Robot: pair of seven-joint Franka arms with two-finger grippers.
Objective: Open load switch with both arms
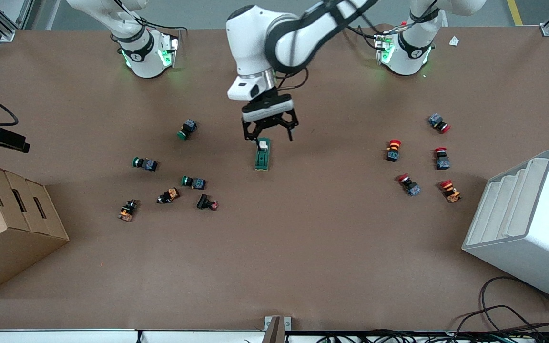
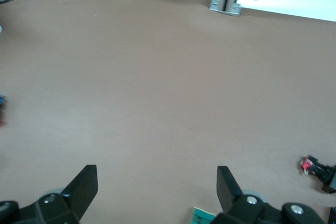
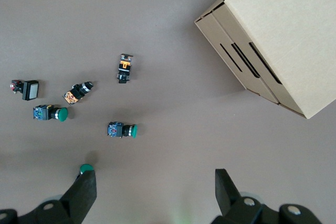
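My left gripper (image 1: pixel 269 136) hangs with jaws spread over the white-tabbed end of the load switch (image 1: pixel 262 154) at mid-bench. My right gripper (image 3: pixel 152 190), also spread, waits high near the cardboard box.

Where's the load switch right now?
In the front view, the load switch lies mid-table, directly under the open left gripper, between the green buttons and red buttons.
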